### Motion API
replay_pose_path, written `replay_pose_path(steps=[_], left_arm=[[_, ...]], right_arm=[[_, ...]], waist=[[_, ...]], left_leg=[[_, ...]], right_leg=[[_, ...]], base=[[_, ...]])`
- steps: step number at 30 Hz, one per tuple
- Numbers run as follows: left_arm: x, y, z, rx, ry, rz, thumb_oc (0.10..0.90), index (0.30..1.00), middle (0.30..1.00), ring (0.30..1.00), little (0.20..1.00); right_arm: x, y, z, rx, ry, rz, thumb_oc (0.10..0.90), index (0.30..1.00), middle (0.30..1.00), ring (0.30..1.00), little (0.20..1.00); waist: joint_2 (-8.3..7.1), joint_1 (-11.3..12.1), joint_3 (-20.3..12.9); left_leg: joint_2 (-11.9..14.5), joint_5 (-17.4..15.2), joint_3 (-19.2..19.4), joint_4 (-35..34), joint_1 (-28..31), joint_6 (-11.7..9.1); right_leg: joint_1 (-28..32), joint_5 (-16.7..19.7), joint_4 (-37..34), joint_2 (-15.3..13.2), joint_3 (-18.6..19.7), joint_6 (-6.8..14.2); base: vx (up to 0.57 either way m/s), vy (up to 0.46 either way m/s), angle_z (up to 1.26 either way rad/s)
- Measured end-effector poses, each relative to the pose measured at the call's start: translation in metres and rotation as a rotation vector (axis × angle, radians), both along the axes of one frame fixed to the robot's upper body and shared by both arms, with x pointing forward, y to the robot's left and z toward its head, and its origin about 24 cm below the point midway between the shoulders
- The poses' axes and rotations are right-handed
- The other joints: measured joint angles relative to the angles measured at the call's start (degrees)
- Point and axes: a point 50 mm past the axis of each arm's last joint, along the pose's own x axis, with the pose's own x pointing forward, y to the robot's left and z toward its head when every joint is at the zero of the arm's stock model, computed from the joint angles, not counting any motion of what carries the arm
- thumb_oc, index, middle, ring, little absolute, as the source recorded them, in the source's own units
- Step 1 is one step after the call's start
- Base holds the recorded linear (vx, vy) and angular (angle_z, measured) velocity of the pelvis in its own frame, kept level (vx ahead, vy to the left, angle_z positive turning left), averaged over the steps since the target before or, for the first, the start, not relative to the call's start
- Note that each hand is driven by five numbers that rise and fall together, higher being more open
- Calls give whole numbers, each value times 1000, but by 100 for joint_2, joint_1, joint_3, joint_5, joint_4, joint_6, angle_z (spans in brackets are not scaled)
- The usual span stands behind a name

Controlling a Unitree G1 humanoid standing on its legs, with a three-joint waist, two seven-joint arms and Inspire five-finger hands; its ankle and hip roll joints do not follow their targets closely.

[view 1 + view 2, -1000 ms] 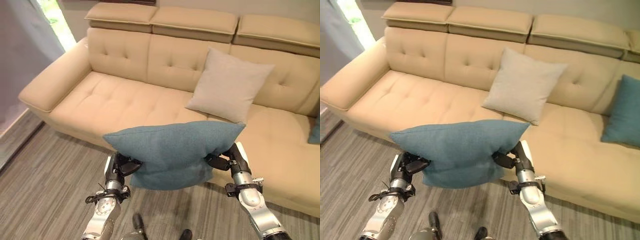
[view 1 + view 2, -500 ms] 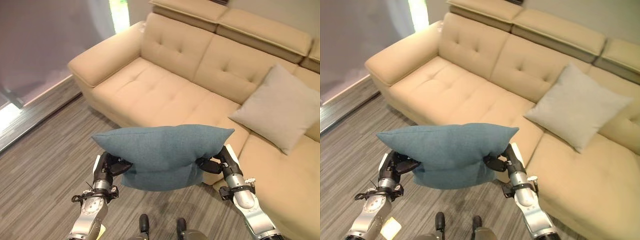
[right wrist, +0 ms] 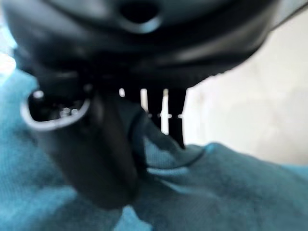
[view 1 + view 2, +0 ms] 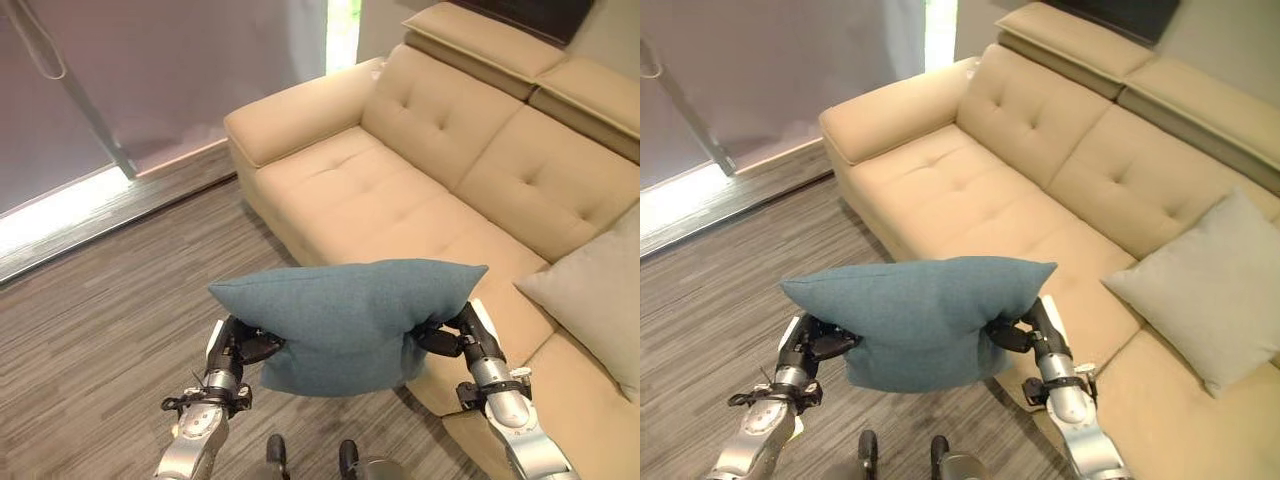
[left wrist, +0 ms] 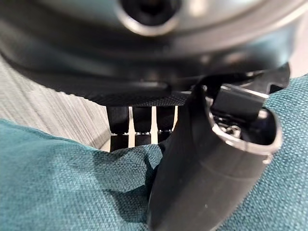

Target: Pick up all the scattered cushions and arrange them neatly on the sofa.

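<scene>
Two hands | left hand [image 4: 243, 346], right hand [image 4: 447, 338] pinch teal cushion [image 4: 345, 322] ends | fingers [image 5: 143, 126] behind, thumbs front

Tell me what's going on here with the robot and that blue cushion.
The robot is holding a teal cushion up in front of itself, with its left hand pinching one end and its right hand pinching the other. The cushion hangs above the wood-plank floor, just short of the beige sofa. A light grey cushion already leans against the sofa's backrest on the robot's right. The teal one has not been set down yet.
</scene>
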Motion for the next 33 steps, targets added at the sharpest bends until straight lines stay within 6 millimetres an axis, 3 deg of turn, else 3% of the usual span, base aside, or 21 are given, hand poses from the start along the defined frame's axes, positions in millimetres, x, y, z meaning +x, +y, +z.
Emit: replay_pose_path(steps=[2,3,5,7,8,10,11,12,13,15,19,21,22,23,25,27,28,29,30,31,33], left_arm=[[0,0,0,1,2,-6,400,300,300,300,300],[0,2,0,5,0,-7,400,300,300,300,300],[0,2,0,4,1,-3,400,300,300,300,300],[-2,5,-1,5,8,7,400,300,300,300,300],[-6,7,-3,5,21,19,400,300,300,300,300],[-12,9,-7,5,37,26,400,300,300,300,300],[-12,11,-6,11,37,27,400,300,300,300,300],[-11,16,-4,27,31,33,400,300,300,300,300],[-6,19,1,38,14,33,400,300,300,300,300],[0,19,7,46,-11,23,400,300,300,300,300],[16,27,24,90,-76,17,400,300,300,300,300],[14,32,25,95,-81,46,400,300,300,300,300],[12,35,26,91,-89,62,400,300,300,300,300],[13,36,27,93,-91,67,400,300,300,300,300],[13,36,24,82,-81,85,400,300,300,300,300],[12,34,21,74,-67,82,400,300,300,300,300],[9,30,17,70,-51,71,400,300,300,300,300],[8,29,16,67,-46,66,400,300,300,300,300],[7,23,13,59,-38,49,400,300,300,300,300],[7,17,11,42,-35,38,400,300,300,300,300],[4,11,8,16,-23,36,400,300,300,300,300]], right_arm=[[1,0,1,4,-4,-3,400,300,300,300,300],[1,1,0,15,-4,-7,400,300,300,300,300],[1,2,0,30,-4,-8,400,300,300,300,300],[0,5,-2,36,1,-2,400,300,300,300,300],[2,8,-1,37,4,18,400,300,300,300,300],[0,9,-2,33,11,31,400,300,300,300,300],[-1,15,-6,56,22,33,400,300,300,300,300],[-1,18,-6,64,21,41,400,300,300,300,300],[0,20,-4,73,9,43,400,300,300,300,300],[1,21,-3,74,3,45,400,300,300,300,300],[6,26,2,83,-21,61,400,300,300,300,300],[9,33,6,93,-38,85,400,300,300,300,300],[11,35,8,95,-46,96,400,300,300,300,300],[12,36,10,95,-54,104,400,300,300,300,300],[13,36,11,89,-50,121,400,300,300,300,300],[10,34,8,83,-35,119,400,300,300,300,300],[8,31,5,84,-21,105,400,300,300,300,300],[6,28,3,84,-15,94,400,300,300,300,300],[3,22,1,82,-6,72,400,300,300,300,300],[1,19,1,78,-2,62,400,300,300,300,300],[-6,12,-6,72,28,38,400,300,300,300,300]], waist=[[-20,82,15],[-73,134,42],[-150,348,81],[-155,456,84],[-109,519,66],[86,465,-42],[-65,436,-84],[-156,422,-109],[-230,371,-95],[-221,313,-90],[-131,323,42],[-83,326,103],[-80,290,110],[-78,305,110],[-130,231,151],[-145,102,150],[-230,-22,131],[-250,-27,122],[-255,-33,118],[-210,-49,108],[-3,-162,-7]], left_leg=[[22,-1,172,57,-70,5],[14,-247,380,60,-197,73],[5,-247,431,-450,-493,70],[5,-212,436,-670,-519,67],[16,-214,414,-1066,-277,96],[97,-167,331,-1291,3,236],[-35,320,405,-1288,136,561],[-146,226,455,-1324,192,625],[-298,219,509,-1366,290,698],[-394,197,464,-1416,395,789],[-490,-178,461,-1374,764,1131],[-510,-166,609,-1494,1065,1003],[-489,-477,630,-1566,1161,981],[-473,-320,706,-1598,1156,912],[-509,-559,705,-1576,1168,859],[-531,-558,689,-1604,1221,821],[-616,-664,689,-1694,1422,706],[-649,-737,686,-1706,1536,637],[-685,-731,598,-1691,1709,544],[-604,-928,536,-1671,1794,470],[-301,-1026,316,-1571,1941,262]], right_leg=[[60,-81,-28,-12,-36,-68],[177,-185,-169,-28,-54,-142],[384,-102,-482,-26,28,-198],[584,-114,-674,-13,107,-76],[776,-69,-747,15,219,107],[948,-277,-684,105,252,314],[940,-552,-404,-46,393,503],[896,-595,-263,-179,416,596],[598,-699,458,-333,442,759],[106,-805,1483,-491,464,1019],[-533,-747,2510,-522,490,1095],[-771,-641,2502,-521,448,1044],[-954,-644,2072,-423,307,1005],[-988,-564,1671,-403,249,948],[-1452,-324,1024,-306,161,972],[-1511,27,246,-246,166,1003],[-1482,476,-561,-289,4,959],[-1398,627,-772,-308,-66,841],[-1197,1250,-951,-342,-135,782],[-1114,1593,-964,-281,-125,665],[-917,1533,-824,-12,-249,404]], base=[[276,-4,36],[279,26,42],[414,134,28],[326,159,-25],[206,120,-54],[234,175,-46],[249,232,-38],[234,242,-35],[96,117,-8],[97,108,6],[278,160,2],[310,54,-19],[393,-1,-19],[280,-8,-26],[327,-24,-18],[360,-49,9],[224,-29,13],[446,-71,13],[352,-64,9],[450,-89,22],[310,-159,39]])
